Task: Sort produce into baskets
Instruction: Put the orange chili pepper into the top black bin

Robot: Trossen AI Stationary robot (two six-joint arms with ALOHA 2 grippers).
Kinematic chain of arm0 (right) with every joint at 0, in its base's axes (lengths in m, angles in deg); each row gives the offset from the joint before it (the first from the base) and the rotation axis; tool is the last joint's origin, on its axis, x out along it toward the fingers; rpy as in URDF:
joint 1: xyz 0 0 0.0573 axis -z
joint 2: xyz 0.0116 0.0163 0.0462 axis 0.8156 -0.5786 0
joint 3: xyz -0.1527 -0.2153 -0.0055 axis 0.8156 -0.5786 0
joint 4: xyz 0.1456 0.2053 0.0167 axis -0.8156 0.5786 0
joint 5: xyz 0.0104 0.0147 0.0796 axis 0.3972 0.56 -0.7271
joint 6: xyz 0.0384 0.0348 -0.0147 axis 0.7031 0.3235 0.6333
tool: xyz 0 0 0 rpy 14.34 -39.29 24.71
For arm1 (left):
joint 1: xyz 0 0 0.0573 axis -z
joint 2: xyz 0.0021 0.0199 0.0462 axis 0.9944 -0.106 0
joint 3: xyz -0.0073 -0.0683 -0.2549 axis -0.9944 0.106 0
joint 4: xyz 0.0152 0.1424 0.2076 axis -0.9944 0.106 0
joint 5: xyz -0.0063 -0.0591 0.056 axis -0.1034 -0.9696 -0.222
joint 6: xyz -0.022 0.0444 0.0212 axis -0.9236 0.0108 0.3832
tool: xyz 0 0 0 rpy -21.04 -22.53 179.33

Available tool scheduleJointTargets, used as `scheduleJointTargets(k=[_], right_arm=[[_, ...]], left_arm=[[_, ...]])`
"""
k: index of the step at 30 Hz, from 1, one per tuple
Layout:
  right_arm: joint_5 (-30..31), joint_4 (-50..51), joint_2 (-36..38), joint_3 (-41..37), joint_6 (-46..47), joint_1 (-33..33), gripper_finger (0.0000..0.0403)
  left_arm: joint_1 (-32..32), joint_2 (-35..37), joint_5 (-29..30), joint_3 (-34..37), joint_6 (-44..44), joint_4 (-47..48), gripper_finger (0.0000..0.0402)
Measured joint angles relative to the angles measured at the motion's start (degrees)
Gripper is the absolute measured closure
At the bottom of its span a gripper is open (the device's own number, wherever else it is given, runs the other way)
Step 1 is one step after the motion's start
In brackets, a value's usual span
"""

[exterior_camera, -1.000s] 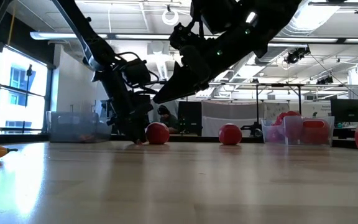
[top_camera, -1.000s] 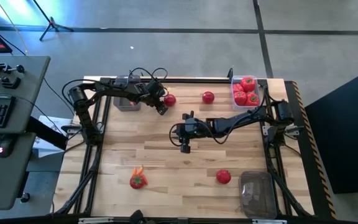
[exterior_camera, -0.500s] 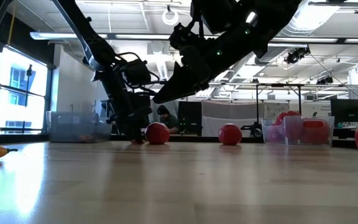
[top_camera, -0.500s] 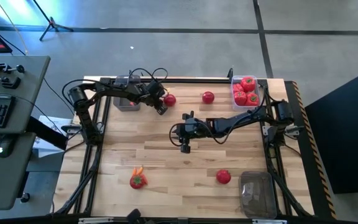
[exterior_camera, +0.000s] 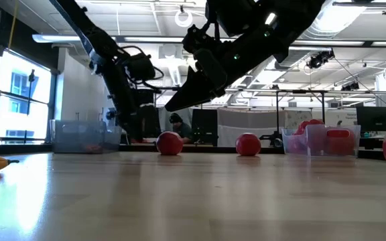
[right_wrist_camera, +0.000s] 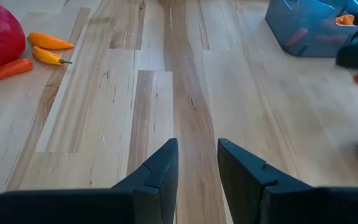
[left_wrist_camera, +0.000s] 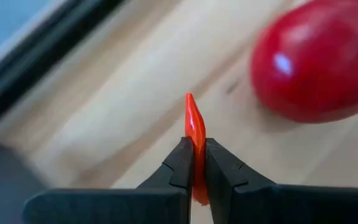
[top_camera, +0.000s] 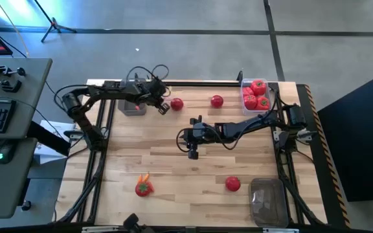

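My left gripper (top_camera: 162, 107) is at the far left, between a grey-clear basket (top_camera: 132, 105) and a red tomato (top_camera: 177, 103), shut on a thin orange-red carrot-like piece (left_wrist_camera: 193, 127). My right gripper (top_camera: 193, 152) hangs over the table's middle, open, with nothing between its fingers (right_wrist_camera: 197, 158). A second tomato (top_camera: 217, 101) lies farther right. The far right basket (top_camera: 256, 94) holds several tomatoes. At the near edge there is a red pepper (top_camera: 144, 188) with orange pieces (top_camera: 144, 177), and a tomato (top_camera: 232, 184) beside an empty basket (top_camera: 267, 200). My left gripper pinches the thin orange-red piece between its two fingertips (left_wrist_camera: 182, 163). The piece stands on edge in the gap, and its pointed end (left_wrist_camera: 190, 102) sticks out past the fingertips. Whether its other end touches the table, I cannot tell.
The tomato (left_wrist_camera: 316, 62) lies close beside my left fingertips. The far left basket (right_wrist_camera: 309, 28) holds orange pieces. A dark frame runs along the table's edges. Bare wood lies between the two arms and the near edge (top_camera: 186, 181).
My left gripper has shut on the thin orange-red piece beside the tomato, then risen a little and gone toward the table's far left, closer to the basket there. The tomato has stayed in place.
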Motion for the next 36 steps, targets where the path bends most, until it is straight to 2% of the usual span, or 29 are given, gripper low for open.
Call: scheduleJointTargets(k=[7,11,16,22,28,36], right_arm=[[0.0,0.0,0.0,0.0,0.0,0.0,0.0302],[0.0,0.0,0.0,0.0,0.0,0.0,0.0302],[0.0,0.0,0.0,0.0,0.0,0.0,0.0302],[0.0,0.0,0.0,0.0,0.0,0.0,0.0302],[0.0,0.0,0.0,0.0,-0.5,0.1,0.0302],[0.0,0.0,0.0,0.0,-0.5,0.1,0.0302]], left_arm=[[-2.6,10.1,4.5,0.0,0.1,5.3,0.0389],[-3.5,16.0,9.6,-0.1,-0.2,9.5,0.0389],[-5.2,21.0,13.0,0.2,-1.9,15.5,0.0389],[-8.3,23.7,12.1,8.2,-2.0,13.2,0.0389],[-12.0,23.8,6.3,16.5,-2.1,6.0,0.0389],[-13.7,23.8,4.8,19.5,-1.0,2.0,0.0371]])
